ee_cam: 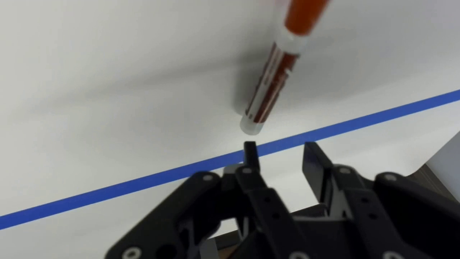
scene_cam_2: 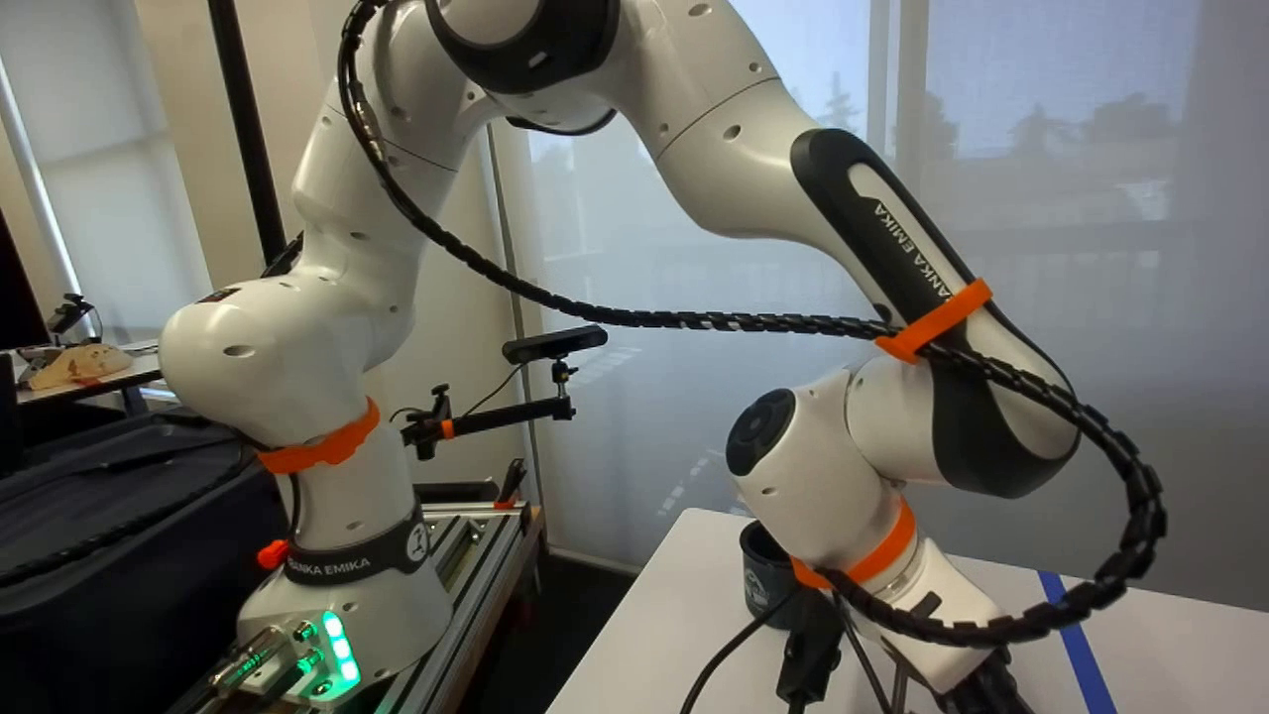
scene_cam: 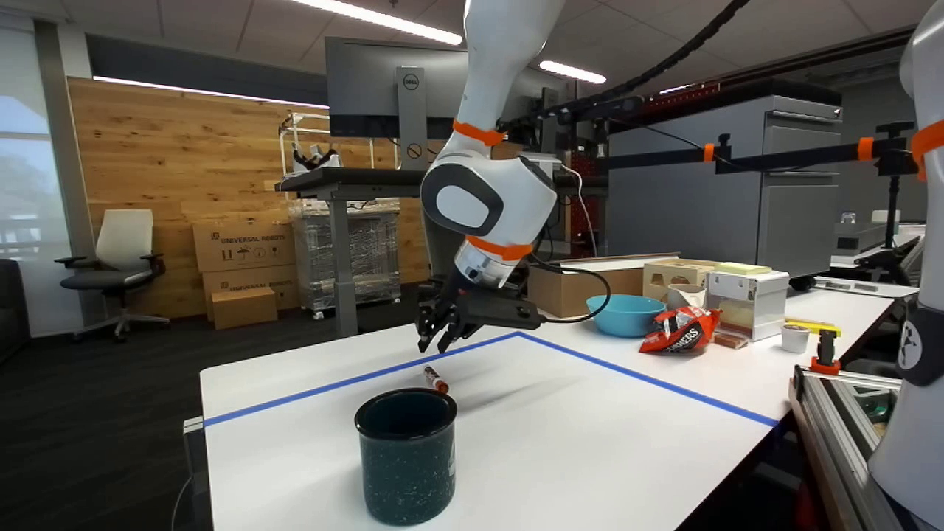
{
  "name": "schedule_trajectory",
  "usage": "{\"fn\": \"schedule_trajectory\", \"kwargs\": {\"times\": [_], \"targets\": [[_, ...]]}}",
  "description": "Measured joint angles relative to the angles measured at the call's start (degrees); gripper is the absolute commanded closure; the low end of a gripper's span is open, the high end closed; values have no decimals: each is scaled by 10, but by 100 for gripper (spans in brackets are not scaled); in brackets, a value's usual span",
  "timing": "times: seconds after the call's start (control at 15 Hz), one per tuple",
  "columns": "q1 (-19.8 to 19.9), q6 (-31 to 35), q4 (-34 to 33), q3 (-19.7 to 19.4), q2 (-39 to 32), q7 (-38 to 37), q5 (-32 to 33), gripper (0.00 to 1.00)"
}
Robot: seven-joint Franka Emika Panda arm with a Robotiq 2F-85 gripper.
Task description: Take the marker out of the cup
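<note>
The marker (scene_cam: 436, 380) is outside the cup, over the white table behind it. I cannot tell whether it rests flat or is slightly tilted off the surface. In the wrist view the marker (ee_cam: 273, 82) shows a red-brown and white barrel, and its orange end is blurred and cut by the top edge. The dark teal cup (scene_cam: 408, 464) stands upright nearer the camera; it also shows, partly covered by the arm, in an exterior view (scene_cam_2: 768, 580). My gripper (scene_cam: 433, 346) is open and empty, beyond the marker. In the wrist view the fingertips (ee_cam: 280, 147) are apart from the marker's pale end.
Blue tape (scene_cam: 641, 377) marks lines on the white table (scene_cam: 575, 457). A light-blue bowl (scene_cam: 625, 316), a red snack bag (scene_cam: 682, 330), boxes (scene_cam: 746, 302) and a small white cup (scene_cam: 795, 338) stand at the far side. The robot's cable (scene_cam_2: 694, 320) hangs along the arm.
</note>
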State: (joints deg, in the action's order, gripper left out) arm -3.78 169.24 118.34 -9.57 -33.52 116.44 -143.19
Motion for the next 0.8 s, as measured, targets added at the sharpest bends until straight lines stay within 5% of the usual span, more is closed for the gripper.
{"fn": "schedule_trajectory", "kwargs": {"times": [0.27, 0.8], "targets": [[-1, 14, -26, 0, -33, 0, 0, 1], [-33, 31, -44, 9, -12, -1, -3, 1]]}}
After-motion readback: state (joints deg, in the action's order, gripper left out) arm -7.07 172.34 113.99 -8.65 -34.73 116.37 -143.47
